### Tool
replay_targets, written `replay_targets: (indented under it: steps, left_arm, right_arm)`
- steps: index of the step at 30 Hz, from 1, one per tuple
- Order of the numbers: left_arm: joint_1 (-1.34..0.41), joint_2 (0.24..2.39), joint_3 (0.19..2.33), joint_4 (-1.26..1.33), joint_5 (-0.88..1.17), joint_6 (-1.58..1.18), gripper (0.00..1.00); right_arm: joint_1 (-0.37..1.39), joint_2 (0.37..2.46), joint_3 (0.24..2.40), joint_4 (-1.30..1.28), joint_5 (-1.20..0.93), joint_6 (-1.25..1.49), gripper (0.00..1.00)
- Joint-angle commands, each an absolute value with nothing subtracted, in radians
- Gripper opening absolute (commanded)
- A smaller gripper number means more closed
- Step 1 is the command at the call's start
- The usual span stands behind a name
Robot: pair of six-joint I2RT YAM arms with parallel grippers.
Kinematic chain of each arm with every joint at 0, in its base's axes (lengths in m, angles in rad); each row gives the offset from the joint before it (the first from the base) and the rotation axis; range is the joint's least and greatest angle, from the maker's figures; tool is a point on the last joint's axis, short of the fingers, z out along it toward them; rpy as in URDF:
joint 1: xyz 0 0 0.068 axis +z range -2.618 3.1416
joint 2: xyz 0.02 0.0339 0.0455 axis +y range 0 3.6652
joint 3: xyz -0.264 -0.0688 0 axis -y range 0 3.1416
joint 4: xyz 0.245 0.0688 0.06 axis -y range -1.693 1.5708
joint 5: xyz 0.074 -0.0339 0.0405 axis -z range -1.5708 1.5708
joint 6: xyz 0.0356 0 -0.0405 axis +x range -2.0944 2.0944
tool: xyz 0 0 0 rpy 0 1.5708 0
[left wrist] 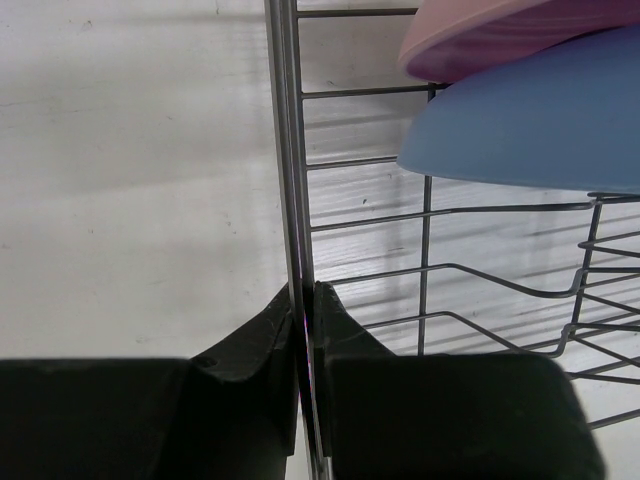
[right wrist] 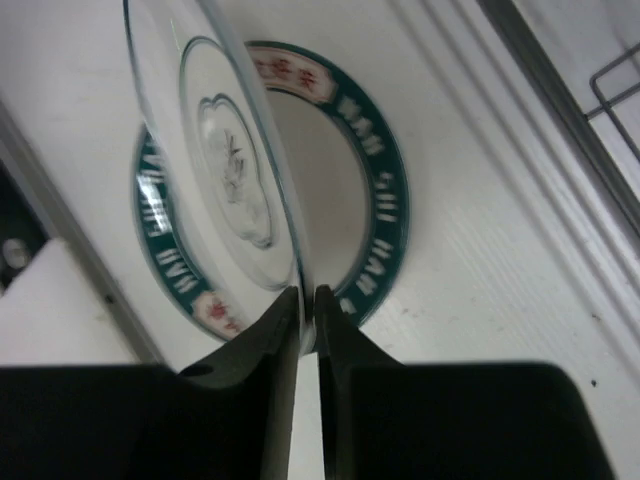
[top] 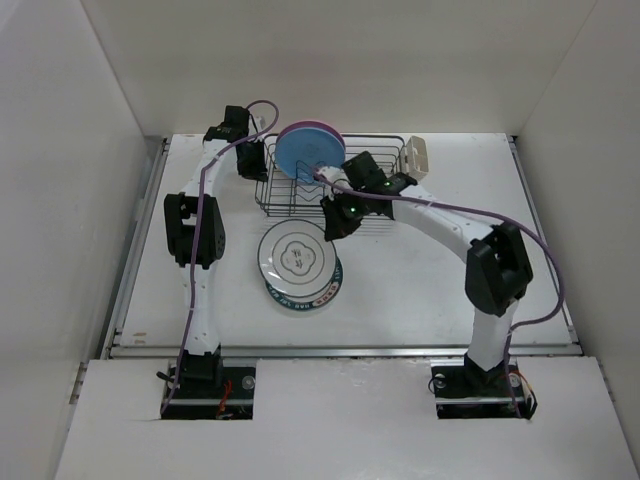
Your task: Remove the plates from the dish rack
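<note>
The dark wire dish rack (top: 381,140) stands at the back middle of the table. A blue plate (top: 308,155) stands upright in it with a pink plate (top: 322,127) behind it. Both show in the left wrist view, blue (left wrist: 540,130) and pink (left wrist: 500,35). My left gripper (top: 255,165) is shut on the rack's left rim wire (left wrist: 290,150). My right gripper (top: 333,228) is shut on the edge of a white plate with a centre motif (top: 295,255) (right wrist: 225,170), held tilted just above a green-rimmed plate (top: 322,297) (right wrist: 390,180) lying on the table. No orange sunburst plate shows.
A cream plastic cup (top: 417,155) hangs on the rack's right end. White walls enclose the table on three sides. A metal rail (top: 350,349) runs along the near edge.
</note>
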State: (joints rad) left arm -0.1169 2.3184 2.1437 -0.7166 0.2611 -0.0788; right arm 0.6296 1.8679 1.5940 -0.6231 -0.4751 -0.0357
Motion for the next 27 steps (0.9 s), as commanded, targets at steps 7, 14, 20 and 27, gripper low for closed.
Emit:
replay_targets:
  steps: [7, 14, 20, 27]
  left_arm:
    - [-0.117, 2.313, 2.178, -0.752, 0.261, -0.061, 0.0]
    - [-0.117, 2.313, 2.178, -0.752, 0.27, -0.052, 0.0]
    - [-0.126, 2.313, 2.178, -0.752, 0.279, -0.052, 0.0]
    - [-0.135, 2.313, 2.178, -0.752, 0.279, -0.043, 0.0]
  right_arm:
    - [0.643, 1.878, 1.649, -0.666, -0.284, -0.048, 0.28]
    - [0.643, 1.844, 1.749, -0.634, -0.239, -0.067, 0.67]
    - [0.575, 1.859, 1.805, -0.272, 0.03, -0.02, 0.69]
    - [0.531, 2.175, 2.185, -0.196, 0.19, -0.011, 0.61]
